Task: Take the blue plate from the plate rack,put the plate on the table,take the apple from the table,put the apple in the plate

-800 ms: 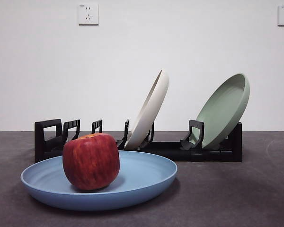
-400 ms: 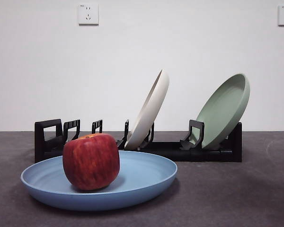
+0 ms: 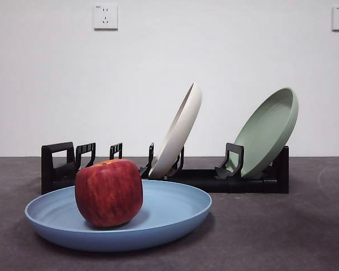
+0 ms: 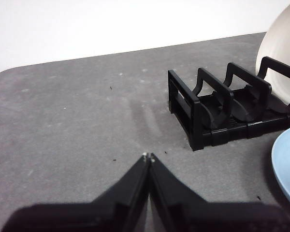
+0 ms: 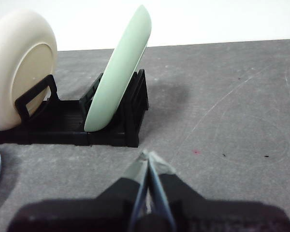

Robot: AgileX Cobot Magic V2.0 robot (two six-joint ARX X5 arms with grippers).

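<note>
Apple sits in the blue plate, left of the plate's centre, well inside the rim. Plate lies flat on the bench, near side, just in front of the rack. Rack's left slots are empty; a cream plate and a green plate lean in the right slots. Open bench right of the blue plate. Left gripper and right gripper hang over bare bench, jaws clenched, holding nothing.
</note>
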